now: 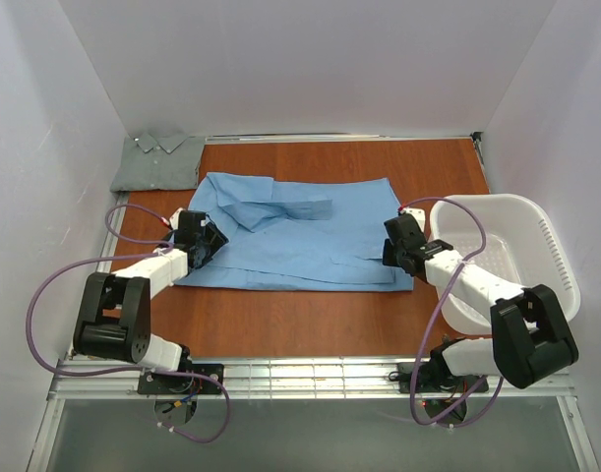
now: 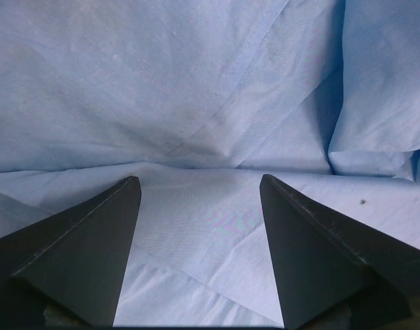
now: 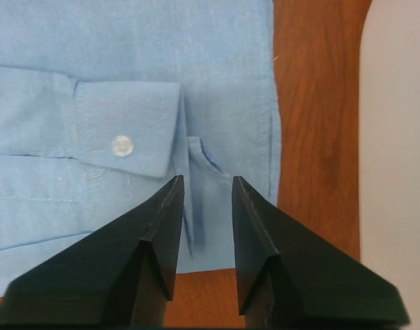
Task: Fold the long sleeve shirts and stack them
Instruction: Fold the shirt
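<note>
The light blue shirt (image 1: pixel 300 231) lies spread flat across the middle of the table, with a sleeve folded over its top. My left gripper (image 1: pixel 204 241) is at its left edge. In the left wrist view it is open wide (image 2: pixel 199 182), low over the blue cloth (image 2: pixel 196 103), and holds nothing. My right gripper (image 1: pixel 393 246) is at the shirt's right edge. In the right wrist view its jaws stand narrowly open (image 3: pixel 207 179) above the shirt's hem, beside a buttoned cuff (image 3: pixel 122 146). The grey-green shirt (image 1: pixel 160 162) lies folded at the back left corner.
A white laundry basket (image 1: pixel 536 246) stands at the right, close behind my right arm, and shows as a white edge in the right wrist view (image 3: pixel 395 137). Bare wooden table (image 3: pixel 313 103) lies between shirt and basket. White walls enclose the table.
</note>
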Motion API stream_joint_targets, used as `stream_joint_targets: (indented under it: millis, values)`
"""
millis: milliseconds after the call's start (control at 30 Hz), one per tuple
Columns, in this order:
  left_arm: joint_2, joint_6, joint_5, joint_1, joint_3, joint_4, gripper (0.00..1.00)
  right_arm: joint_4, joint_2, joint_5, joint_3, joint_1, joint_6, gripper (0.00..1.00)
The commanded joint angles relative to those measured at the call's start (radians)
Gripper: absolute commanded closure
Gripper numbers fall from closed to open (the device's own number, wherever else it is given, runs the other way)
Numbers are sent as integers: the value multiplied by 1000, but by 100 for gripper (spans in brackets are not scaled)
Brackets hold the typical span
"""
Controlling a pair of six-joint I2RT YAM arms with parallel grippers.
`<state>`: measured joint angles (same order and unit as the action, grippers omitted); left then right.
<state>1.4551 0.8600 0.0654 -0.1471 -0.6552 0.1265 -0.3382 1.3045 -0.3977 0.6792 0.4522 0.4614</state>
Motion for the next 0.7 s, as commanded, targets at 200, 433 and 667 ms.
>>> stream_joint_targets:
  millis: [200, 433, 667]
  values:
    - [-196, -108, -36, -2, -69, 108, 21, 16, -126, 130, 143, -3, -104, 53]
    - [-165, -73, -141, -39, -110, 114, 21, 186, -64, 390, 86, -6, 25, 55]
    - [22, -64, -110, -39, -124, 113, 21, 107, 174, 534, 166, -4, -26, 56]
